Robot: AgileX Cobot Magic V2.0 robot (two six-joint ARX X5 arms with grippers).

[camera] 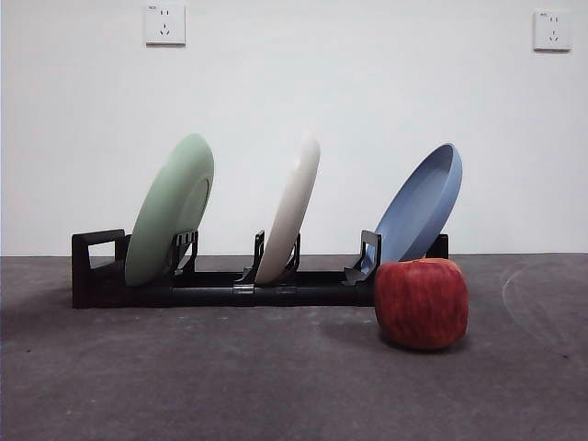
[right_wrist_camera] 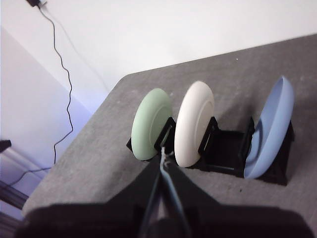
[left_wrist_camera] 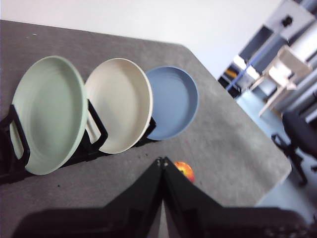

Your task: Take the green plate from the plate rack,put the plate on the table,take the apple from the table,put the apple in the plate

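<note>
No legible text, label, brand, number or sign on any item; the two white wall sockets (camera: 164, 24) at far left and far right carry only tiny marks, too small to read.

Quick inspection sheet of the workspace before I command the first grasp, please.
Surface: table dark grey, mottled, faint scuffs.
Job's things: green plate leaning in the end slot of the plate rack; apple on the table in front of the rack's other end, by the blue plate.
Clutter: cream plate in the middle slot, blue plate in the last slot.
Grippers: left claw shut, raised above the table; right claw shut, also raised, holding nothing.
Cables: thin black wire down the wall, off the table.
Surroundings: white wall with two sockets; chair and shelving beyond the table edge.
</note>
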